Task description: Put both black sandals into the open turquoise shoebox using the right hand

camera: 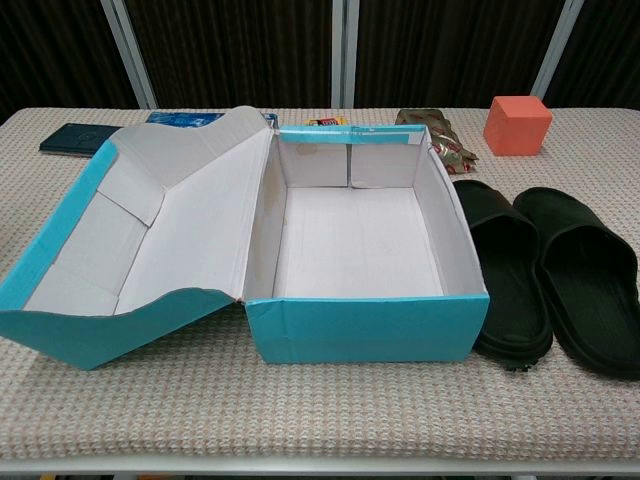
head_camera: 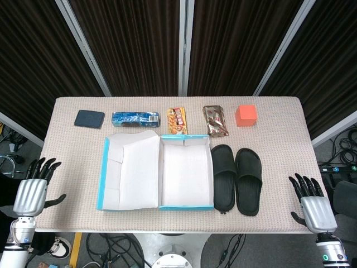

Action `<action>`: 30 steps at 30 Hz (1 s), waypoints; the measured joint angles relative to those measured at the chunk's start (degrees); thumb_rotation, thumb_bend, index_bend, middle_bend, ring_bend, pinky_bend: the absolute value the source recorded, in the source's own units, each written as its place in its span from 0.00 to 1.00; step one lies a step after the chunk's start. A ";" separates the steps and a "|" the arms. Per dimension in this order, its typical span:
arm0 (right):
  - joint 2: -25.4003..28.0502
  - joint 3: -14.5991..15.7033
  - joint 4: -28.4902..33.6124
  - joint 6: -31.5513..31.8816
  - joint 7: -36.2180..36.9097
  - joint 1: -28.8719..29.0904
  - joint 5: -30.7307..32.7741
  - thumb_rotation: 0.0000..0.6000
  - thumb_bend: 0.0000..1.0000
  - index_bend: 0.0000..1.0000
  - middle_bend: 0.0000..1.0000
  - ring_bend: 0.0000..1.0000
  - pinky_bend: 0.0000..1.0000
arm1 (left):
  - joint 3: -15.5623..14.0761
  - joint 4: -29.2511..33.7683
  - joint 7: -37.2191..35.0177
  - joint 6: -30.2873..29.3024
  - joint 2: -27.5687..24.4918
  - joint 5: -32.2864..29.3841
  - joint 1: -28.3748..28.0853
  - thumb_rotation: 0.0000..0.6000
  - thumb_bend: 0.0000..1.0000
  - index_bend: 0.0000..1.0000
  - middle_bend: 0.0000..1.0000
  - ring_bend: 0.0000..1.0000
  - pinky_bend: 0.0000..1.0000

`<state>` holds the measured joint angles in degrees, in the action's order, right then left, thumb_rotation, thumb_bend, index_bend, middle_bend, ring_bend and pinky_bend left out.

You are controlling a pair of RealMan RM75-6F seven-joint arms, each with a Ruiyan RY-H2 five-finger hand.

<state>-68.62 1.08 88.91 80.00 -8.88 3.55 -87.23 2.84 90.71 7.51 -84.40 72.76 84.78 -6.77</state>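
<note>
Head view. The right hand (head_camera: 312, 204) hovers at the table's near right corner, fingers spread and holding nothing; the left hand (head_camera: 33, 187) hovers likewise open at the near left corner. Two black sandals (head_camera: 236, 178) lie side by side, soles down, just right of the open turquoise shoebox (head_camera: 186, 207), whose lid (head_camera: 127, 173) is folded out to the left. The box is empty. The first pick has not begun. The outer sandal, nearer the right hand, is probably the easier start: grip it across the strap, lift it above the box wall, and lay it lengthwise so room remains for its mate. The table (head_camera: 67, 120) wears a beige woven cloth; along its far edge sit a dark wallet (head_camera: 90, 118), snack packs and an orange cube (head_camera: 246, 115). Dark curtains hang behind.

Chest view. Neither hand shows. The inner sandal (camera: 505, 275) lies just beside the box's right wall (camera: 460, 235), which appears taller than the sandals.
</note>
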 measured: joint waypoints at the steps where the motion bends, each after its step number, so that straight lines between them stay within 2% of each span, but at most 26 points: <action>1: -0.02 0.00 -0.04 -0.09 0.01 0.04 0.03 1.00 0.06 0.00 0.00 0.00 0.00 | -0.05 0.02 -0.01 0.10 -0.03 0.00 -0.02 1.00 0.09 0.16 0.10 0.03 0.04; 9: 0.19 -0.01 0.17 -1.11 0.60 0.48 0.34 1.00 0.06 0.00 0.00 0.00 0.00 | -0.42 0.55 0.13 0.98 -0.57 -0.02 -0.27 1.00 0.09 0.16 0.10 0.03 0.04; 20: 4.62 -0.55 4.96 -5.73 4.01 2.70 2.39 1.00 0.06 0.00 0.00 0.00 0.00 | -0.32 0.17 0.14 0.47 -0.08 0.35 -0.29 1.00 0.09 0.16 0.10 0.03 0.04; 30: 8.65 -3.94 8.41 -14.31 4.39 9.43 5.70 1.00 0.06 0.00 0.00 0.00 0.00 | -0.29 -0.12 -0.36 0.12 0.07 0.65 -0.27 1.00 0.09 0.16 0.10 0.03 0.04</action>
<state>-59.98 -2.86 97.33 65.69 -4.49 12.98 -81.53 2.55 90.59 7.16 -84.28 72.82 85.44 -7.03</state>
